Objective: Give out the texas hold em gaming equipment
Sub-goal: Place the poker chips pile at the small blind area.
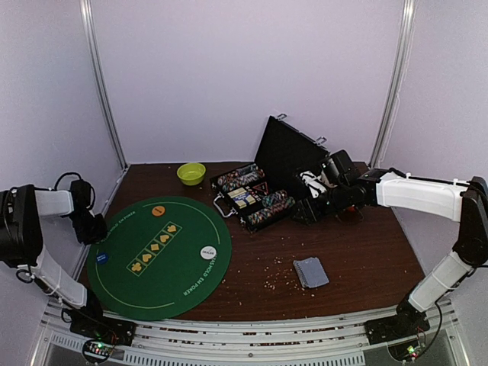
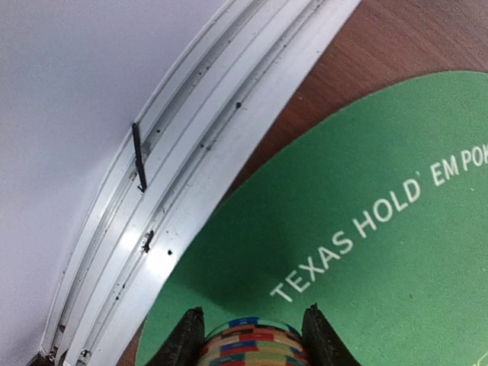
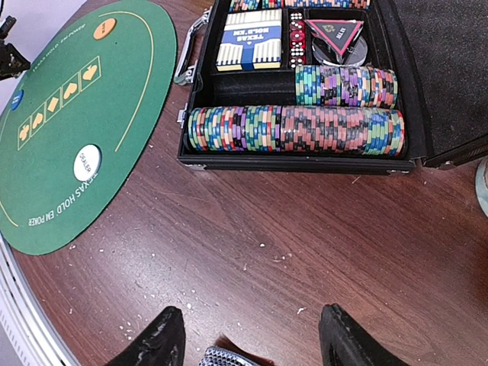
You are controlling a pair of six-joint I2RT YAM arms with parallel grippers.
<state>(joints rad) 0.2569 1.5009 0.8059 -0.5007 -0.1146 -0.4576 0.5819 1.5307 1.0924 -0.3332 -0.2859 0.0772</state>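
My left gripper hangs over the left rim of the green Texas Hold'em mat. It is shut on a short stack of multicoloured poker chips. My right gripper is just off the near right side of the open black case, above bare wood. A corner of a grey patterned playing card shows low between its wide-set fingers, with a shadow under it. A grey-blue deck lies near the table's front. The white dealer disc rests on the mat.
The case holds rows of chips, a boxed deck and dice, with its lid standing open behind. A lime-green bowl sits at the back. An orange disc and a blue one lie on the mat. A metal rail borders the mat's left.
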